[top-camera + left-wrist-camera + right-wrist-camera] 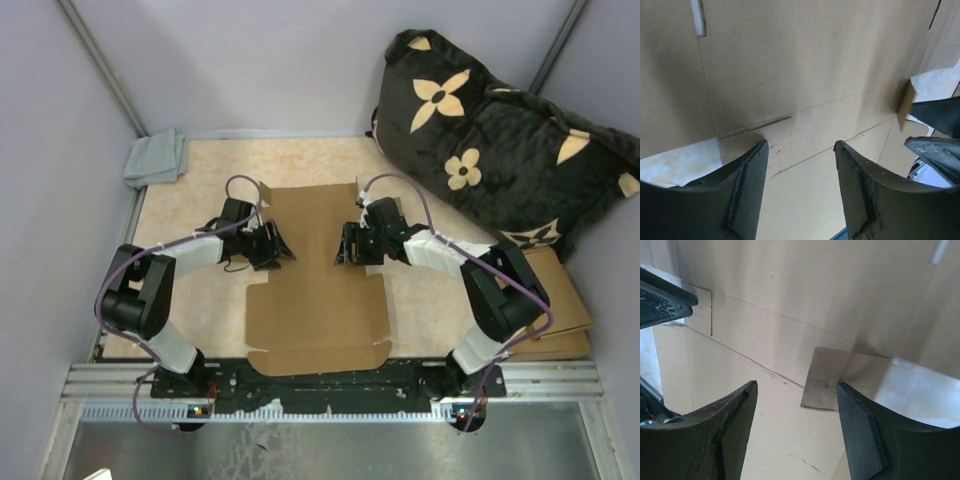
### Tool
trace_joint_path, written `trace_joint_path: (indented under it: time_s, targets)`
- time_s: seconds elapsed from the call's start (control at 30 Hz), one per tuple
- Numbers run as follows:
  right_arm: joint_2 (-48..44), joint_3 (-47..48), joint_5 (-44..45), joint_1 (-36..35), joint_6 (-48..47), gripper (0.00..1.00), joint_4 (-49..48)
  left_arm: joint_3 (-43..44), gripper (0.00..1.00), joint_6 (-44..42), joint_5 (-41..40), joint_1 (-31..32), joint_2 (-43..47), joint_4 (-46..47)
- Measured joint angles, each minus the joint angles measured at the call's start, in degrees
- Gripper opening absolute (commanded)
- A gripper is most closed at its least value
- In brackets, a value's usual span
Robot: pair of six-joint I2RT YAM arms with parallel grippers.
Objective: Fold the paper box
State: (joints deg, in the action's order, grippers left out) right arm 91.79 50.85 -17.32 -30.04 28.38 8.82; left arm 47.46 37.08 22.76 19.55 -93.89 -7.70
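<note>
The paper box (pixel 318 300) lies as a brown die-cut cardboard sheet on the table between the two arms. My left gripper (pixel 278 245) hangs open at the sheet's left edge, pointing inward. My right gripper (pixel 348 243) is open at the right edge, facing it. In the left wrist view the open left gripper (pixel 800 145) hovers over bare cardboard (pixel 805 75) with crease lines, nothing between the fingers. In the right wrist view the open right gripper (pixel 797 385) is also empty. A small side flap (pixel 827 380) stands up beside its right finger (pixel 865 430).
A grey cloth (pixel 155 158) lies at the back left corner. A black pillow with tan flowers (pixel 500 150) fills the back right. A stack of flat cardboard pieces (pixel 562 300) sits at the right. A metal rail (pixel 330 388) runs along the near edge.
</note>
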Motion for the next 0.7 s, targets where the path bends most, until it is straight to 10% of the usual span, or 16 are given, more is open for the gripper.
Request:
trace_joint_path:
  time_s: [0.7]
  targets:
    - [8.4,11.9,7.4,-2.5,-1.0,0.69,8.6,10.7,0.68,-2.3,-5.3,0.8,-2.1,-6.8]
